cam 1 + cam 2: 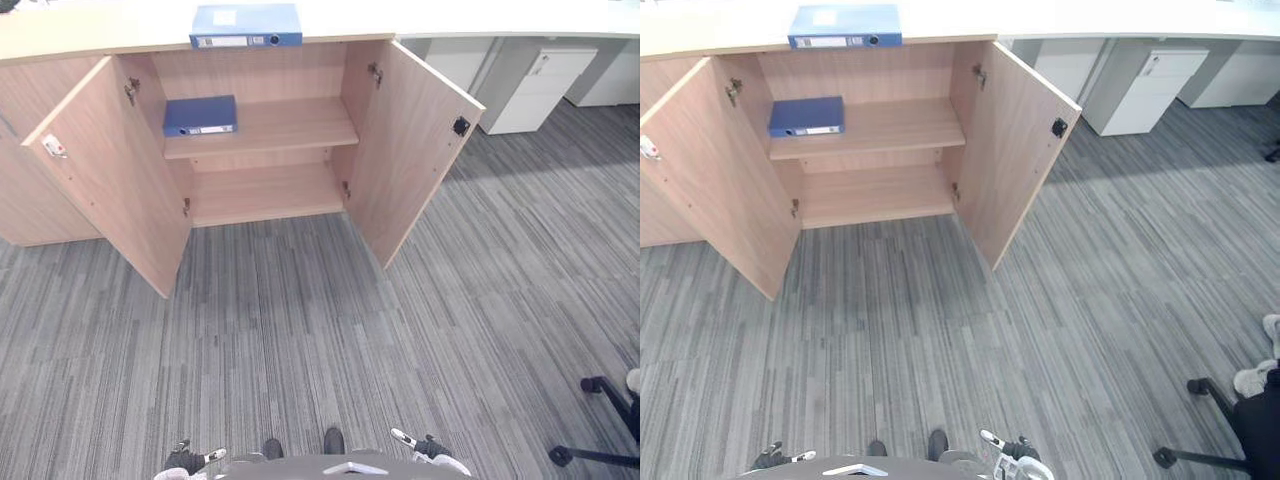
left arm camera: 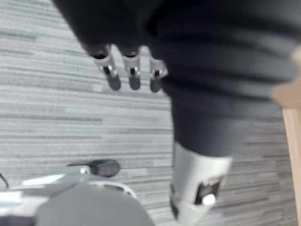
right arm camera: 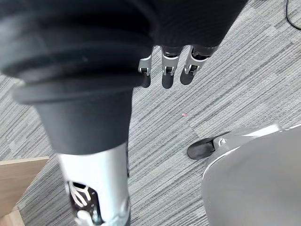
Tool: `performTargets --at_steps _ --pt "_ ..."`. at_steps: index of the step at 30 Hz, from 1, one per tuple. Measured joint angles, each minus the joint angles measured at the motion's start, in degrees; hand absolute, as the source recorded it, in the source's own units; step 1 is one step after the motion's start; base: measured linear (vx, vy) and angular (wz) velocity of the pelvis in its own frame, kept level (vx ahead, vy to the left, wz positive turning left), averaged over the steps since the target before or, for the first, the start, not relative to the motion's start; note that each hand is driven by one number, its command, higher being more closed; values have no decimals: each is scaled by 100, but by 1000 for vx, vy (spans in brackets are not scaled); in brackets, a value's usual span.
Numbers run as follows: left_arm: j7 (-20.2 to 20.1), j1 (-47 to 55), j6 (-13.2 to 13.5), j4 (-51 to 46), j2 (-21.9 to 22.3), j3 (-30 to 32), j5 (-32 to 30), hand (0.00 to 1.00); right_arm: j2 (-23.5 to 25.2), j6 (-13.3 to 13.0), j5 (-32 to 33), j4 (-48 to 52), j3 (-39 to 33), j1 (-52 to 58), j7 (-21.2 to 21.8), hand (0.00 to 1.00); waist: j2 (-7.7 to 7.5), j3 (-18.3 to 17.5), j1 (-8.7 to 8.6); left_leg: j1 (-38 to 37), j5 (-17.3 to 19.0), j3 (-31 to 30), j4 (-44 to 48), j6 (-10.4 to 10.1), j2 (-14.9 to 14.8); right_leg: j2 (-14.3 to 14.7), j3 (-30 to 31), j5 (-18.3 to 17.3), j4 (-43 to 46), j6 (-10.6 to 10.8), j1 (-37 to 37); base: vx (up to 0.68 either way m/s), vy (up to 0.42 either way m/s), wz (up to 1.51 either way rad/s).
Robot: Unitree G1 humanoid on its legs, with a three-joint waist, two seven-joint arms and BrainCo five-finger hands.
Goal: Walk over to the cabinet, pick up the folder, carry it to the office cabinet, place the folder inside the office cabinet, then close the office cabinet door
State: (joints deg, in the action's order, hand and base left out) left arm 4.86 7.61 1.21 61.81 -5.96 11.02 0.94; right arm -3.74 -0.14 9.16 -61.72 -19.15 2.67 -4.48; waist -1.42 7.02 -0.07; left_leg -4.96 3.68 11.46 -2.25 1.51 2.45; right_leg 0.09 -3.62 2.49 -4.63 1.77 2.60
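A low wooden cabinet (image 1: 290, 125) stands ahead with both doors swung wide open. One blue folder (image 1: 246, 26) lies flat on the cabinet's top. A second blue folder (image 1: 200, 115) lies on the left of the upper shelf inside. My left hand (image 1: 186, 460) hangs low at my side, far from the cabinet, and its fingers (image 2: 133, 77) point inward over the carpet, holding nothing. My right hand (image 1: 427, 447) hangs the same way on the other side, with its fingers (image 3: 168, 70) relaxed and empty.
The left door (image 1: 110, 180) and right door (image 1: 410, 140) jut out over the grey striped carpet. White drawer units (image 1: 535, 85) stand under a desk to the right. A black chair base (image 1: 600, 420) and a person's shoe (image 1: 1248, 381) sit at the right.
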Motion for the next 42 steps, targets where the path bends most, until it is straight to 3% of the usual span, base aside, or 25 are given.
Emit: performTargets --at_steps 4,7,8,10,12,15,17,18,19,22,24,26,28,30,32,34,36,37,38,40,41,42 --pt "23 -50 4 -51 1 -97 0 0 15 16 -6 6 -5 -68 -7 0 47 35 32 296 393 121 477 34 -36 -20 110 -174 139 99 -185 61 18 -17" --pt "23 -177 7 -70 -16 -246 1 0 65 4 -7 148 -15 -196 -1 0 109 185 12 467 781 216 976 130 -75 -125 43 -998 1891 209 -973 132 51 -16" --pt "23 -200 8 -72 -19 -265 1 0 77 1 -8 203 -11 -205 0 0 113 214 34 443 819 252 1017 141 -75 -164 -48 -1091 2267 237 -1131 168 62 -18" --pt "28 -299 9 -86 -25 -339 3 0 94 -27 -5 261 -1 -379 3 0 137 424 -25 121 866 239 917 207 -65 -349 -461 -1310 3854 215 -1761 196 59 -3" --pt "59 -378 10 -104 -34 -382 9 0 85 -30 -5 251 84 -455 4 0 148 527 -57 -121 971 165 851 221 -75 -485 -796 -1697 4149 145 -1989 236 13 16" --pt "91 -523 16 -109 6 -382 10 0 83 -88 -3 278 96 -534 3 0 183 552 -180 -465 1083 -34 613 69 -316 -365 -1081 -1678 3491 89 -2342 341 -77 32" --pt "91 -590 24 -111 21 -405 8 0 63 -96 -7 352 95 -553 -6 0 225 584 -285 -665 1161 -162 495 -72 -496 -236 -1102 -1292 2872 16 -2504 400 -143 51" --pt "86 -578 39 -102 23 -438 4 0 54 -96 -9 350 96 -487 -18 0 156 569 -341 -821 1264 -261 498 -249 -499 -218 -950 -883 2454 -41 -2485 502 -231 61" --pt "85 -569 62 -61 95 -421 1 0 16 -97 7 342 66 -384 -50 0 153 563 -343 -964 1364 -368 544 -414 -552 -265 -916 -377 2639 -257 -2462 601 -284 54" --pt "80 -601 121 -78 295 -223 6 0 -60 -88 -46 370 49 -401 -101 0 312 586 -313 -535 1294 -340 1600 -652 -811 -177 -1080 -747 2759 -440 -2345 504 -264 25" --pt "76 -564 126 -301 547 224 25 0 -92 -78 -44 527 59 -354 -134 0 451 705 -310 383 1109 -276 4018 -698 -1227 -46 -1115 -934 2413 -540 -1661 492 -245 17" --pt "74 -561 125 -472 599 386 31 0 -21 -80 -19 668 132 -259 -149 0 431 738 -198 733 1132 34 5345 -676 -1631 72 -1084 -1091 2214 -615 -1016 458 -197 -15" --pt "78 -564 148 -714 669 492 122 0 101 -87 60 747 226 -252 -187 0 329 736 -17 1291 1190 485 5820 -639 -1934 116 -852 -1260 1936 -607 -497 409 -133 -43" --pt "71 -571 171 -726 681 516 132 0 133 -84 61 816 220 -262 -185 0 365 709 20 1800 1228 734 5562 -572 -1997 113 -746 -1289 1670 -558 -232 293 2 -34" --pt "75 -601 202 -728 696 587 142 0 158 -61 66 787 164 -242 -190 0 357 710 74 2023 1257 986 4740 -528 -1906 35 -649 -1282 1448 -489 89 298 63 -28" --pt "75 -633 229 -722 698 582 140 0 164 -63 64 767 36 -218 -199 0 298 686 134 2108 1112 1024 3400 -569 -1571 -166 -602 -1334 1189 -321 446 391 151 -21" --pt "77 -627 236 -694 690 547 140 0 135 -63 64 647 30 -106 -199 0 278 608 143 2105 541 893 2247 -514 -1250 -298 -608 -1423 996 -95 703 385 210 -12" --pt "72 -610 236 -650 676 509 156 0 134 -61 62 548 31 -59 -199 0 263 568 177 2067 -174 715 2067 -282 -1125 -356 -575 -1535 935 97 858 415 271 -10" --pt "64 -618 236 -636 642 509 168 0 139 -62 62 474 27 -67 -199 0 210 525 175 2059 -268 703 2124 -119 -1028 -436 -556 -1590 929 185 908 533 330 3" --pt "51 -628 223 -559 444 407 156 0 356 -62 50 331 -46 -43 -188 0 -77 353 117 2045 110 744 2254 0 -739 -768 -605 -1578 1303 287 825 448 246 16" --pt "53 -636 225 -520 437 409 156 0 359 -60 47 316 -111 -43 -189 0 -95 337 124 1972 209 756 2298 23 -700 -823 -578 -1577 1624 287 736 434 251 8" --pt "52 -648 208 -449 424 397 147 0 347 -60 32 292 -184 -50 -186 0 -94 337 135 1735 357 778 2287 80 -637 -911 -490 -1542 2534 325 488 437 251 5"
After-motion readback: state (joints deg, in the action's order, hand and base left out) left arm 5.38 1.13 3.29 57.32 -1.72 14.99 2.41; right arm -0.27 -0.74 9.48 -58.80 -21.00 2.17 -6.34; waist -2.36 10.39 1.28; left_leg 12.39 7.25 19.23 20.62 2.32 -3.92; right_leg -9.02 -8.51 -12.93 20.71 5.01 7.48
